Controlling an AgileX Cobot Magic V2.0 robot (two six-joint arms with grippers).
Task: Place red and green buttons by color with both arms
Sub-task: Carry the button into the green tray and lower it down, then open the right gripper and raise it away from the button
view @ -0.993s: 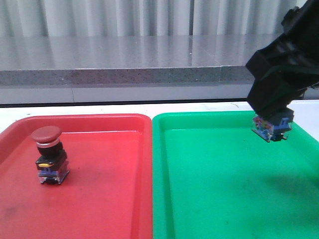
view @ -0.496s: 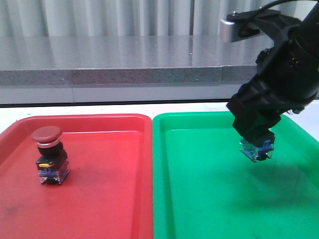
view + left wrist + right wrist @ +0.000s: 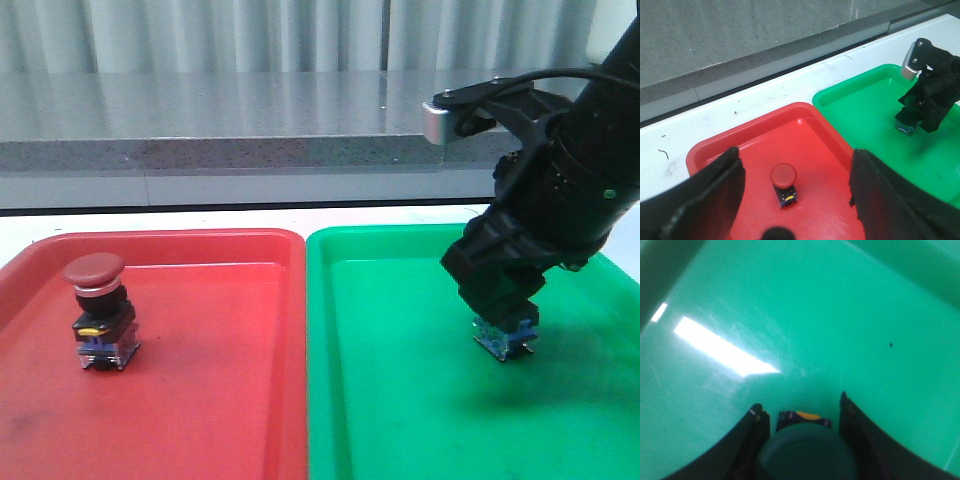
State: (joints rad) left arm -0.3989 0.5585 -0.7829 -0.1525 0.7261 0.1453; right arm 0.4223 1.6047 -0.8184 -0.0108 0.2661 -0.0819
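My right gripper point(image 3: 503, 318) clamps the green button point(image 3: 807, 450) just above the green tray point(image 3: 400, 380) floor. I should seat its base flat before releasing. My left gripper point(image 3: 795, 195) gapes, empty, above the red button point(image 3: 98, 310) in the red tray point(image 3: 200, 400).

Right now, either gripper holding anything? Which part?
The right gripper holds the green button by its cap, a finger on each side, block body hanging over the green tray. The left gripper is open and empty above the red tray.
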